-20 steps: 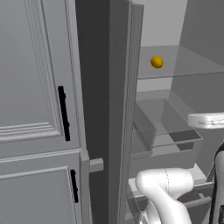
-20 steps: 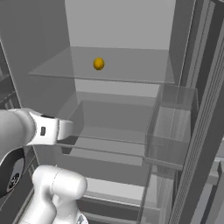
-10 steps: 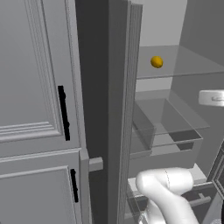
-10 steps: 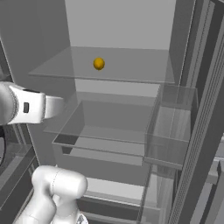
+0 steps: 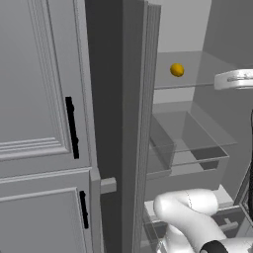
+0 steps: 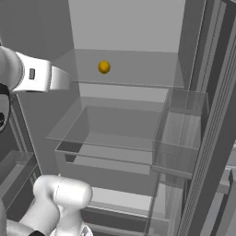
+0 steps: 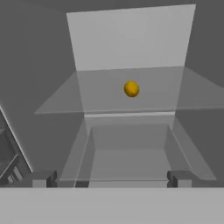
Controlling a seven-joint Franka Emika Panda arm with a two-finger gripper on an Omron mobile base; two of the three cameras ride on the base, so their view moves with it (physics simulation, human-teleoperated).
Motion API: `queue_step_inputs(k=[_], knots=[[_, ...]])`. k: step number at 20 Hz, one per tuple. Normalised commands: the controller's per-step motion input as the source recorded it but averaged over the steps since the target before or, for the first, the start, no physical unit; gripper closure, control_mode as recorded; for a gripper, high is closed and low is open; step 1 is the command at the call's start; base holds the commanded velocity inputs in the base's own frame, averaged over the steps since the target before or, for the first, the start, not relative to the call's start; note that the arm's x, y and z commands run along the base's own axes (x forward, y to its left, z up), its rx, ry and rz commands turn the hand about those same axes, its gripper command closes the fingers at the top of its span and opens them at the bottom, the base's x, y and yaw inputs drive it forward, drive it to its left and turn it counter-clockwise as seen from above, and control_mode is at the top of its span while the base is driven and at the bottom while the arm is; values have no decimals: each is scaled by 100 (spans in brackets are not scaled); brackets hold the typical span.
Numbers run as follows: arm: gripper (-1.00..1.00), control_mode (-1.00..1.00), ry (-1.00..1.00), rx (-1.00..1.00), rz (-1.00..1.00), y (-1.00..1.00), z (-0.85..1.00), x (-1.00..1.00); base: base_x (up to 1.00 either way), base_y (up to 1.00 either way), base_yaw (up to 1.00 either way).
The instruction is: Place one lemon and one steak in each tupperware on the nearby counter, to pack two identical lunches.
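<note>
Far left in the left base view: grey cabinet door point(image 5: 39, 99) w/ black bar handle point(image 5: 72, 127), then the open fridge door edge point(image 5: 143, 123). Inside, the lemon point(image 5: 177, 69) sits alone on the upper glass shelf point(image 5: 207, 69), towards the back, well apart from anything else. Below it a clear drawer point(image 6: 115, 133), and to the right a clear door bin point(image 6: 179, 133). The white arm point(image 6: 37, 76) reaches in from the side at abt shelf height. Hand view: gripper point(image 7: 113, 178) w/ fingers spread wide, nothing betw them, lemon point(image 7: 131, 89) ahead and a bit right of centre, not near the tips yet.

Step in hand looks like the reach for the lemon. To do it well, I'd say: nudge right to centre on it, go in level above the glass, keep fingers spread till they straddle it, then close gently – round fruit, prob rolls if bumped.
</note>
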Motion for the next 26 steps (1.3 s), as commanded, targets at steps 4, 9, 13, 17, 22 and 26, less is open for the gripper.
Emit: queue_step_inputs(k=[4, 9, 13, 17, 22, 26], knots=[[-100, -100, -3, 0, 0, 2, -15, 69, 0, 0, 0], [-100, -100, 3, 0, -3, -3, -20, 76, 0, 0, 0], [-100, -100, 2, 0, -8, -2, -8, 80, 0, 0, 0], [-100, -100, 0, 0, -2, -11, -10, 83, 0, 0, 0], [-100, -100, 1, 0, 0, -24, -14, 71, 0, 0, 0], [-100, -100, 3, 0, 0, -18, -17, 63, 0, 0, 0]])
